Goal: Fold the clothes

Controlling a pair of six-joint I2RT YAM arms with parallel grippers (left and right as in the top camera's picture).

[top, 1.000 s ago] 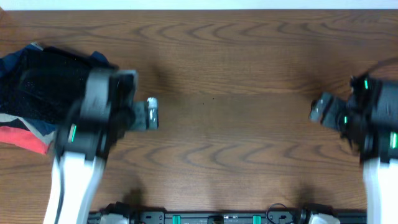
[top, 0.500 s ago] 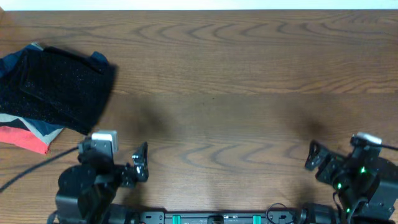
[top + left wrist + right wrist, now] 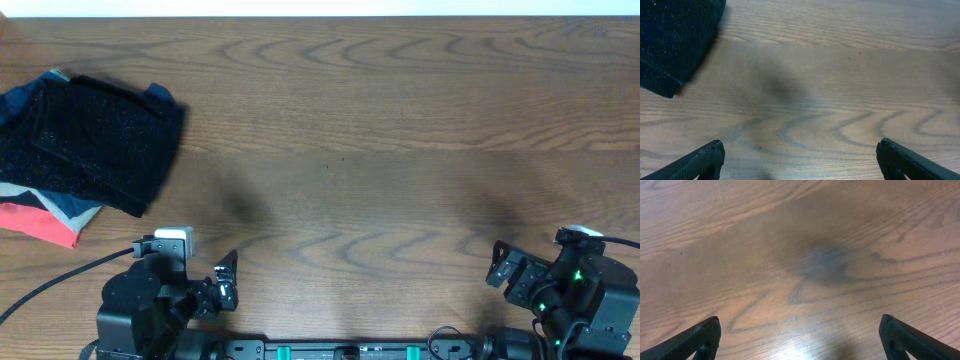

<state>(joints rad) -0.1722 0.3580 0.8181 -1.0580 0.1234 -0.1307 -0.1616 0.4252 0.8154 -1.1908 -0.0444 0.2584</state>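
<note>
Overhead: the clothes [image 3: 60,170] sit in a stack at the far left of the table [image 3: 380,100], partly cut off by the frame edge. A dark garment [image 3: 100,140] with fine light speckles lies on top, roughly squared off. A blue-grey layer [image 3: 75,208] shows under its near edge, and a red garment [image 3: 42,222] pokes out at the bottom, on the side nearest the arms. I cannot tell how many pieces make up the stack.

The left gripper [image 3: 222,283] is raised well above the near edge of the table, to the right of the stack and well apart from it. In the left wrist view, the left fingers [image 3: 700,161] stand at the two bottom corners with bare wood between them: jaws wide apart, holding nothing. A corner of the dark garment fills the top left of that view, lying flat on the wood and apart from both fingers.

The right gripper [image 3: 503,272] is at the near right of the table, well apart from the clothes. In the right wrist view, the right fingers [image 3: 690,342] are at the bottom corners, jaws spread wide. I see only wood grain and a soft dark shadow patch between them.

A black cable [image 3: 60,278] trails from the left arm toward the left edge of the frame.
</note>
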